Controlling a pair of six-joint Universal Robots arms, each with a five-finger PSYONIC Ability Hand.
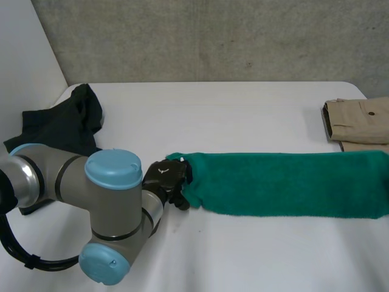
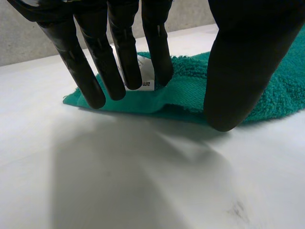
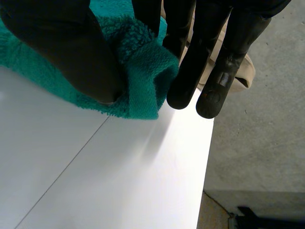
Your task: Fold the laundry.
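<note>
Green towel [image 1: 285,182] lies as a long folded band on the white table [image 1: 243,109], running 9 to 3 o'clock in the head view. Left hand [image 1: 165,178] at the 9 o'clock end: fingers [image 2: 119,57] straight on top beside a white label [image 2: 147,87], thumb against the edge, cloth pinched between. Right hand [image 3: 71,52] grasps the other end (cloth bunched between thumb and fingers). Black garment [image 1: 61,125] at 10 o'clock, tan trousers [image 1: 358,121] at 2.

towel [image 1: 285,182] lies across the table [image 1: 243,115], a garment [image 1: 64,121] far left, folded trousers [image 1: 358,121] behind its right end
</note>
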